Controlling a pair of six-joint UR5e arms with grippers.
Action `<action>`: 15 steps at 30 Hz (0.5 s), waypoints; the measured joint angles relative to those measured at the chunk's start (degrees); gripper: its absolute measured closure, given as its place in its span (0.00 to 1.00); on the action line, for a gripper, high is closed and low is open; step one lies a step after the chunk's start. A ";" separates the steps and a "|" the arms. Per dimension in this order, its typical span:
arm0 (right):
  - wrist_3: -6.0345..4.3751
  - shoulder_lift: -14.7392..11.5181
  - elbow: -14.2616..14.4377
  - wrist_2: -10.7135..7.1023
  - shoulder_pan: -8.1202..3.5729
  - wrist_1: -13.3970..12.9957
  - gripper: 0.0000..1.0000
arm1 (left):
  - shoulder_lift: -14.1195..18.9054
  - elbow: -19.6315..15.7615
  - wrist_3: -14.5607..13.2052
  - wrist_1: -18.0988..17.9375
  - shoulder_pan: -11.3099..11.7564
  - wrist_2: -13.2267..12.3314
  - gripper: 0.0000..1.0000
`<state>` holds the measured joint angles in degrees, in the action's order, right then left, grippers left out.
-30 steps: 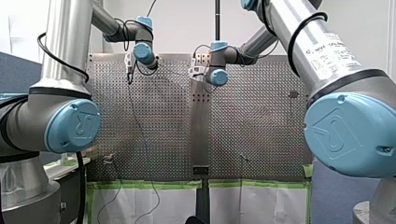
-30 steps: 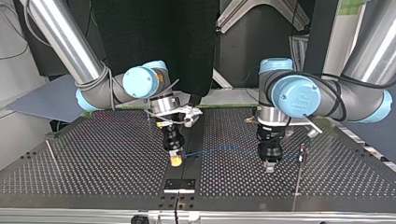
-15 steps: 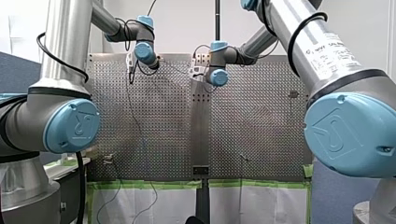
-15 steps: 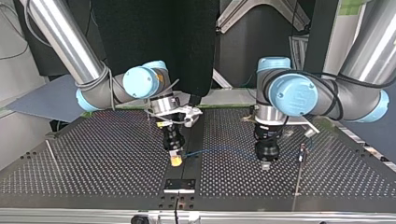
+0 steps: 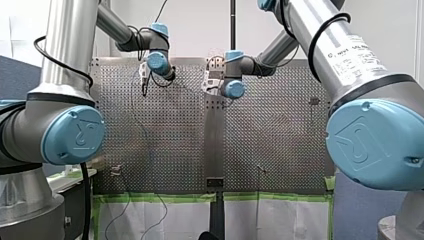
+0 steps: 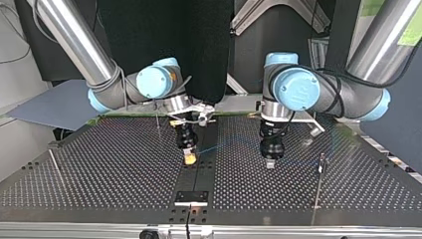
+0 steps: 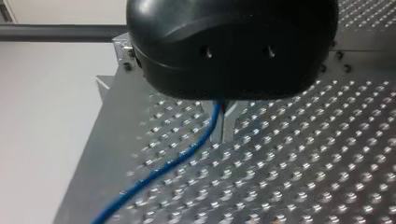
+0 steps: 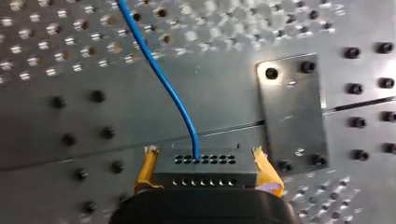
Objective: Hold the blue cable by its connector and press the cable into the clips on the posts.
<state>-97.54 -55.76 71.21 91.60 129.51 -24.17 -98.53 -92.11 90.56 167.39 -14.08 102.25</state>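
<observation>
In the right wrist view my right gripper (image 8: 205,158) is shut with its yellow pads (image 8: 145,169) on a dark multi-hole connector (image 8: 205,171). The blue cable (image 8: 163,79) leaves the connector and runs ahead over the perforated table. In the top view that gripper (image 6: 189,158) hangs at the centre seam. My left gripper (image 6: 270,162) is to its right, close over the table. In the left wrist view my left gripper (image 7: 223,133) is shut on the blue cable (image 7: 187,151), which trails away from its metal fingers. A thin post with a clip (image 6: 321,163) stands to the right of my left gripper.
A bolted dark plate (image 6: 191,197) sits on the seam near the table's front edge in the top view, and shows beside the connector as a plate (image 8: 292,114) in the right wrist view. Another thin post (image 6: 54,167) leans at the top view's left.
In the top view both grippers have shifted away from the camera. My left gripper has also moved to that view's left, away from the clip post and closer to my right gripper.
</observation>
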 joint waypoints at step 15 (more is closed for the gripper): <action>2.11 0.00 7.27 1.22 0.10 -0.74 1.00 | -2.84 -7.46 -0.96 -7.48 -2.60 2.04 1.00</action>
<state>-95.43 -55.77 78.48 92.82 129.61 -24.91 -101.38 -99.58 89.60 159.91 -16.68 104.29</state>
